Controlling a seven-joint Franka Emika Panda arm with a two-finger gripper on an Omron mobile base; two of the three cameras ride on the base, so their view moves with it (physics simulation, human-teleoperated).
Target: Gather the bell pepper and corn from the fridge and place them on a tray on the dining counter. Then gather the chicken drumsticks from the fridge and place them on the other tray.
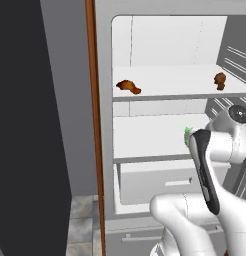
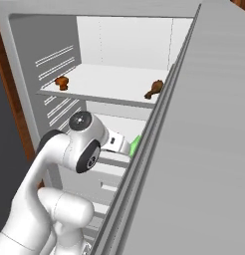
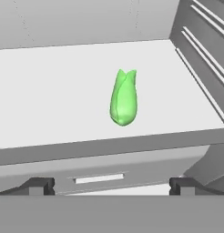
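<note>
Here the fridge (image 1: 107, 125) stands open, the gripper (image 3: 112, 184) in front of its middle shelf (image 3: 50, 109) with jaws spread fully wide, holding nothing. The corn (image 3: 124, 97) lies on that shelf, ahead of the fingertips (image 3: 40, 184) and clear of them. Two chicken drumsticks (image 1: 128, 86) (image 1: 220, 80) rest well apart on the shelf above.
</note>
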